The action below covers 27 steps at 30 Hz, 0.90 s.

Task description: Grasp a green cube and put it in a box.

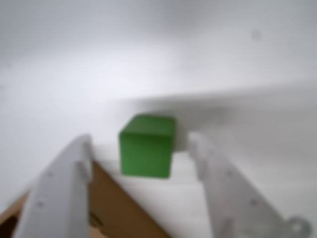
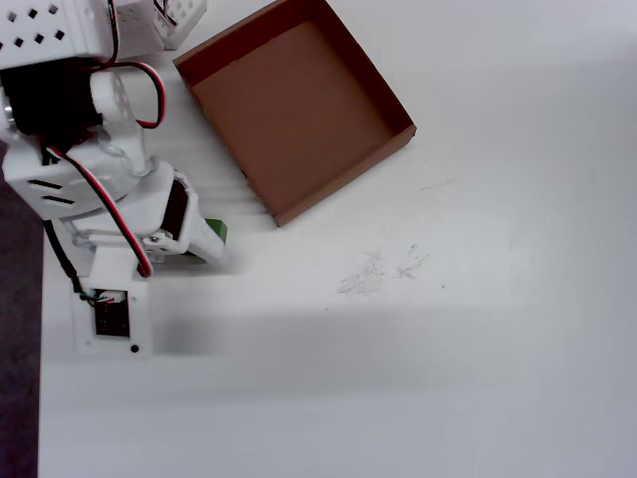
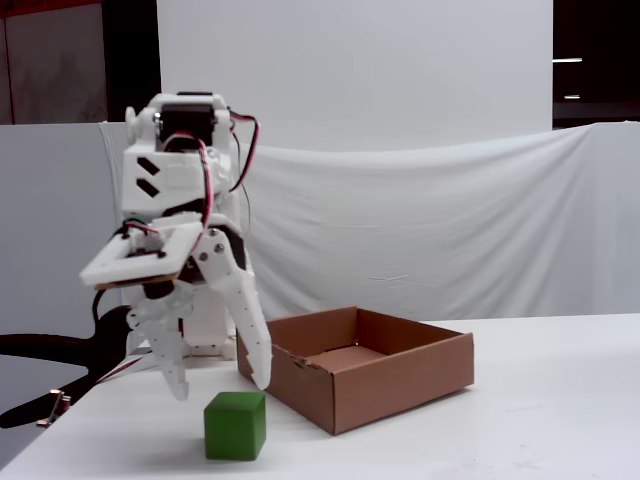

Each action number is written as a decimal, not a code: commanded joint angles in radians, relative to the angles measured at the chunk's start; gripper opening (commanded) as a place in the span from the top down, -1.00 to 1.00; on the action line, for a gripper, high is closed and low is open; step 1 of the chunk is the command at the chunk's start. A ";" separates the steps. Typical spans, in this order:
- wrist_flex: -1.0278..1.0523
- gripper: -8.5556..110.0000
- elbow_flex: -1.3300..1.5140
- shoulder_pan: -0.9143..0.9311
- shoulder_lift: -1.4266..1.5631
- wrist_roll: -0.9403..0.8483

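The green cube (image 3: 235,425) rests on the white table, just left of the box (image 3: 400,382) in the fixed view. My gripper (image 3: 222,386) hangs open a little above it, with one white finger on each side. In the wrist view the cube (image 1: 147,146) lies between the fingertips of the gripper (image 1: 141,140), with gaps on both sides. A corner of the box (image 1: 116,208) shows below the left finger. From overhead, only a green sliver of the cube (image 2: 218,231) shows beside the gripper (image 2: 204,245). The brown cardboard box (image 2: 289,110) is empty.
The arm's white base and a perforated white block (image 2: 50,30) fill the upper left of the overhead view. The table's left edge (image 2: 42,398) runs close to the arm. Faint scuffs (image 2: 378,269) mark the tabletop. A white cloth backdrop (image 3: 450,230) hangs behind.
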 commanded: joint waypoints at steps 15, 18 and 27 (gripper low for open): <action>0.103 0.40 -0.035 -0.032 -0.112 0.006; 0.112 0.40 -0.044 -0.037 -0.121 0.006; 0.075 0.40 -0.117 -0.046 -0.158 0.046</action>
